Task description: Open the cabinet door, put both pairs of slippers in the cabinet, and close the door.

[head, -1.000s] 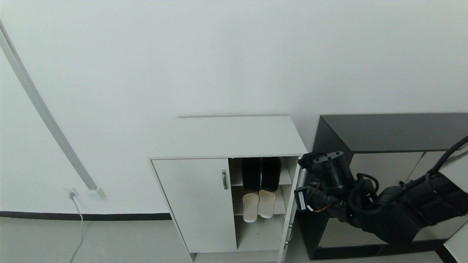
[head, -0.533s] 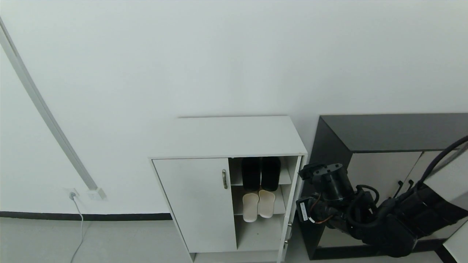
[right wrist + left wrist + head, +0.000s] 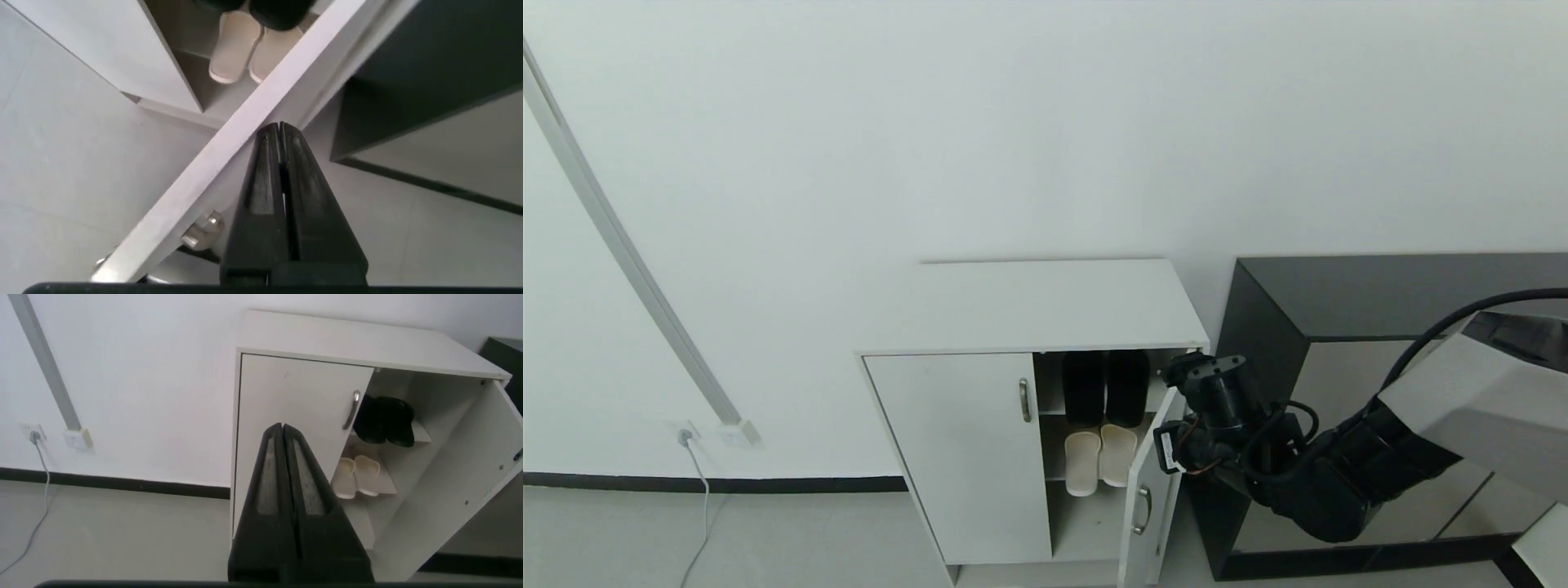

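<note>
Right wrist view shows the right hand (image 3: 280,129) closed beside the door (image 3: 204,184).

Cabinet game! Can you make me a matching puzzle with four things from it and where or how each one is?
Things:
1. black slippers
2. white slippers
3. left cabinet door
4. right cabinet door

Place or state:
A. partly open
B. on the top shelf
C. shut
D. on the middle shelf

Pairs: 1-B, 2-D, 3-C, 4-A
</note>
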`<state>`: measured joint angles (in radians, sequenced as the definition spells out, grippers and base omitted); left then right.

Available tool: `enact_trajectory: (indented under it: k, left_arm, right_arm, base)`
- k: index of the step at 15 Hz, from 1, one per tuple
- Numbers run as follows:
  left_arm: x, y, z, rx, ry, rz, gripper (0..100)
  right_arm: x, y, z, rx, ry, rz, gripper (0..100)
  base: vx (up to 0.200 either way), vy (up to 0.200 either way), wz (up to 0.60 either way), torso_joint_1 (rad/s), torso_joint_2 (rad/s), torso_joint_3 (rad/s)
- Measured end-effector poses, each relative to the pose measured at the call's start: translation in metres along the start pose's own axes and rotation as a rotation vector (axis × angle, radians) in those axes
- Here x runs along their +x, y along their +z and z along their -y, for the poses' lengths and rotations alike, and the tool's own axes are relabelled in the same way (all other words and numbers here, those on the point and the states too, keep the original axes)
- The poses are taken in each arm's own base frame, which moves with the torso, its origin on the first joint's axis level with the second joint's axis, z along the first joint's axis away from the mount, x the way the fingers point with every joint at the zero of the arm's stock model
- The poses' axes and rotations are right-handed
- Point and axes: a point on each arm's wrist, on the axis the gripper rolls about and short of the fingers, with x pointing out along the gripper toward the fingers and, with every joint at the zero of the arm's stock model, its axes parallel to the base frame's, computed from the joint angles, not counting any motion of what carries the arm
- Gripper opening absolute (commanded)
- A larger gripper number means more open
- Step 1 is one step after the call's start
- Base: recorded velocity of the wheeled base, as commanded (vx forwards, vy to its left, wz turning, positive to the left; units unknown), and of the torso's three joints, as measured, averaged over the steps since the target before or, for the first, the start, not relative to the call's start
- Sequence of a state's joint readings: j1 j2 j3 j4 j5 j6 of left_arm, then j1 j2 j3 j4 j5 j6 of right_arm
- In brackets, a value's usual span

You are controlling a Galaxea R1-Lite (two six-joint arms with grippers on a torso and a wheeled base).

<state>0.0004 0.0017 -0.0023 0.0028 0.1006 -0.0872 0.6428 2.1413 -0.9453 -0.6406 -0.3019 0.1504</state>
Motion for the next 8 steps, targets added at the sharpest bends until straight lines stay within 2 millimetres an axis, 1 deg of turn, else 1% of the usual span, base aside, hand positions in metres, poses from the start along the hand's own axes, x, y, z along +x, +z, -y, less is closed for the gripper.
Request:
enact_trajectory:
  k: [4, 8]
  left_arm:
    - [0.000, 0.000, 0.000, 0.001, 0.002, 0.000, 0]
    - [0.000, 0.000, 0.000, 0.002, 0.000, 0.000, 0]
  right_arm:
    - [0.015, 0.011, -0.003, -0.021, 0.011, 0.075, 0]
    - [0.033, 0.012, -0.005, -0.020, 0.058, 0.109, 0]
  base:
    - [0.000, 0.000, 0.00, 0.000, 0.00, 0.000]
    - [0.000, 0.000, 0.00, 0.000, 0.00, 0.000]
